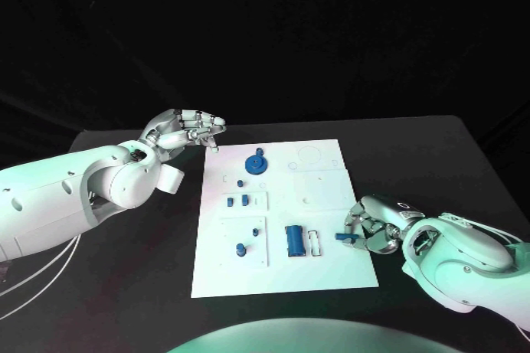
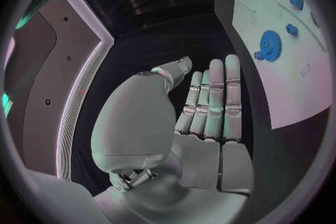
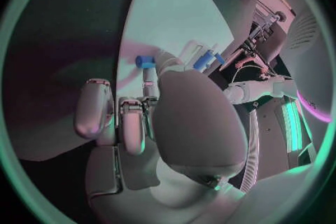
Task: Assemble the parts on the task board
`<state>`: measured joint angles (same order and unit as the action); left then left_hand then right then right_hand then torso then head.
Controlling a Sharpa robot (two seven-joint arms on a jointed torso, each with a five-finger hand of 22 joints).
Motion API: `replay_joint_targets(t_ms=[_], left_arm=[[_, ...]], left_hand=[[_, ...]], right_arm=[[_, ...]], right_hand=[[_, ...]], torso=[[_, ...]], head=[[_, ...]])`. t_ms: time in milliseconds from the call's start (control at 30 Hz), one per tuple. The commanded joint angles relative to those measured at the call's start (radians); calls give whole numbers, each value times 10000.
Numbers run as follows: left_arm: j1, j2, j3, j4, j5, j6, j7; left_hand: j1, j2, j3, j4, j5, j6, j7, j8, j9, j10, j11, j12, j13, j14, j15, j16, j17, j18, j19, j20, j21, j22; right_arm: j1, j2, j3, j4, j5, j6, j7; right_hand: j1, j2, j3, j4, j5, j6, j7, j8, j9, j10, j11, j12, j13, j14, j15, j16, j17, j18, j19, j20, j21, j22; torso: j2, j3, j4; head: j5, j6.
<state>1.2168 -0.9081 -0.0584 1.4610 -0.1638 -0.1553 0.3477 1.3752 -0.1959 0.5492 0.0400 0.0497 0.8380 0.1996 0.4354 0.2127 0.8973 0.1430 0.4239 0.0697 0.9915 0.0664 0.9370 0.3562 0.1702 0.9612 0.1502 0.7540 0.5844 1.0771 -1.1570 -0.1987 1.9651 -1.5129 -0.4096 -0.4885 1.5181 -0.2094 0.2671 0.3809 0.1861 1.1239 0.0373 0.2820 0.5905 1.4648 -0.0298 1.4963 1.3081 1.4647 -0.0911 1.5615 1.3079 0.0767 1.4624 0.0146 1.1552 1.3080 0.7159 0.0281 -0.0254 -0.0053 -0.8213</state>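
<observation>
Right hand (image 1: 370, 227) at task board (image 1: 282, 280) near right edge, pinches small blue part (image 1: 342, 238) at fingertips. Left hand (image 1: 188, 129) hovers off board's far left corner, fingers loosely apart, holds nothing. Blue gear (image 1: 256, 165) seated at far end. Advice: keep pinch firm, align part over socket, lower straight, no tilt.

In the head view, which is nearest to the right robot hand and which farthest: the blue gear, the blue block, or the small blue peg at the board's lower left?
From the right robot hand:
1. Blue block, on the task board just beside the hand.
2. Small blue peg, across the board, near its left edge.
3. Blue gear, at the board's far end, near the left robot hand.
</observation>
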Motion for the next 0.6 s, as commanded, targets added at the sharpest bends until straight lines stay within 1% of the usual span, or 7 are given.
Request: replay_joint_targets(t_ms=[33, 100, 267, 367, 433, 467, 600], left_arm=[[5, 25, 6, 21, -15, 128, 56], [5, 32, 6, 18, -15, 130, 56], [5, 41, 6, 10, -15, 125, 57], [5, 43, 6, 10, -15, 121, 57], [5, 44, 6, 9, -15, 120, 57], [5, 45, 6, 8, -15, 120, 57], [5, 45, 6, 8, -15, 125, 55]], left_hand=[[9, 72, -42, 17, 18, -83, -8, 40, 17, -86, -4, 22, 11, -27, 12, -35, 16, 134, 18, 69, -61, -13], [20, 79, -38, 14, 19, -86, -8, 46, 17, -91, -5, 26, 11, -28, 11, -36, 18, 135, 20, 68, -62, -14], [20, 79, -38, 14, 19, -86, -8, 46, 17, -91, -5, 26, 11, -28, 11, -36, 18, 135, 20, 68, -62, -14], [20, 79, -38, 14, 19, -86, -8, 46, 17, -91, -5, 26, 11, -28, 11, -36, 18, 135, 20, 68, -62, -14], [22, 82, -38, 15, 18, -87, -8, 50, 18, -93, -4, 30, 11, -28, 11, -36, 19, 134, 21, 67, -62, -15], [22, 82, -38, 15, 18, -87, -8, 50, 18, -93, -4, 30, 11, -28, 11, -36, 19, 134, 21, 67, -62, -15], [22, 82, -38, 15, 18, -87, -8, 50, 18, -93, -4, 30, 11, -28, 11, -36, 19, 134, 21, 67, -62, -15]], right_arm=[[-39, -40, -65, 73, 561, -205, -353], [19, -64, -64, 163, 851, -381, -351], [202, -89, -62, 380, 1723, -712, -342], [257, -72, -61, 467, 2079, -830, -343], [279, -41, -61, 513, 2287, -877, -343], [290, -10, -62, 536, 2421, -900, -342], [305, 107, -62, 542, 2653, -900, -337]], right_hand=[[-365, -51, 1872, -1152, 25, -83, 2, 134, 242, 827, -67, 10, 2218, 1011, -32, 3, 2383, -32, 76, 13, 41, 1270], [-723, -134, 2403, -1303, 7, -214, -10, 252, 463, 835, -65, 18, 2224, 1015, -43, 9, 2401, -33, 88, 1, 48, 1296], [-1141, -184, 2876, -1486, -8, -328, -19, 390, 702, 843, -78, 28, 2231, 1020, -50, 19, 2427, -35, 98, -4, 42, 1320], [-1394, -202, 3034, -1515, -18, -359, -17, 440, 790, 848, -78, 39, 2238, 1022, -48, 22, 2435, -39, 107, -4, 56, 1335], [-1583, -198, 3125, -1504, -23, -373, -14, 466, 838, 850, -76, 41, 2240, 1021, -46, 21, 2432, -40, 110, -3, 54, 1342], [-1813, -178, 3185, -1435, -27, -379, -8, 484, 876, 851, -70, 44, 2243, 1024, -40, 25, 2444, -39, 111, 2, 43, 1346], [-2308, -297, 3148, -1296, -48, -349, -12, 524, 946, 862, -69, 74, 2261, 1028, -37, 33, 2466, -45, 126, 5, 68, 1368]], torso=[[-5, -5, -1], [-1, -7, 1], [-2, -11, 0], [-3, -17, 0], [1, -12, 1], [-1, -10, -2], [3, -6, -2]], head=[[-10, -2], [-19, -2], [-23, -7], [-39, -13], [-34, -16], [-28, -20], [-33, -24]])
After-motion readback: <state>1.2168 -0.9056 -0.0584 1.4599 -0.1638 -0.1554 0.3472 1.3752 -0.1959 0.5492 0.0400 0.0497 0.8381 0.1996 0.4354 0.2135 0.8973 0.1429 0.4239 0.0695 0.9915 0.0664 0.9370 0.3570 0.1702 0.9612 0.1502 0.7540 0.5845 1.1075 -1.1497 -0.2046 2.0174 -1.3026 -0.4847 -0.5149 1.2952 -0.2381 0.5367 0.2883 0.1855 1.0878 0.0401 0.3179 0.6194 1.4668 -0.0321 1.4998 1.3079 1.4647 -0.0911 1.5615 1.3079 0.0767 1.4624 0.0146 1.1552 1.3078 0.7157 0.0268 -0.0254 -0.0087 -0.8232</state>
